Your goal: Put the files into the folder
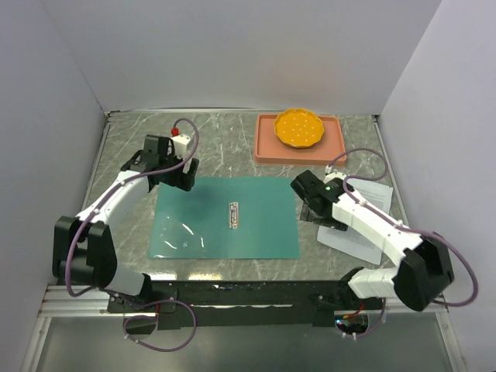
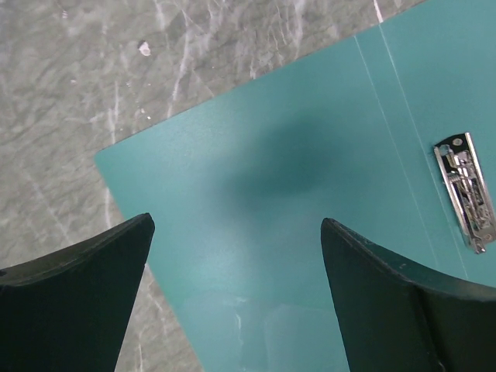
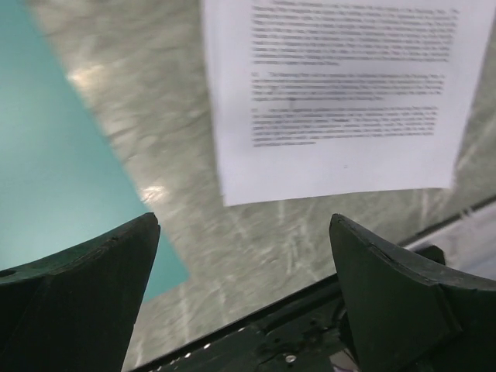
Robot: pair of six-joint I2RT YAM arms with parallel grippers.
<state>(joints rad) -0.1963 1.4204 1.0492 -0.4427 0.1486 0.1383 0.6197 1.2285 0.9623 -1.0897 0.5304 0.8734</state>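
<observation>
The black words on the white paper sheets (image 3: 341, 93) are too blurry to read, and I cannot count the sheets. They lie on the grey stone tabletop (image 1: 217, 143), just right of one flat teal-green folder (image 1: 194, 225). The folder lies open with one small metal clip (image 1: 233, 215) in its middle. The right fingers (image 3: 85, 271) are spread wide over the gap between the folder and the sheets, holding nothing. The left fingers (image 2: 85, 279) are spread wide over the folder's far left corner.
</observation>
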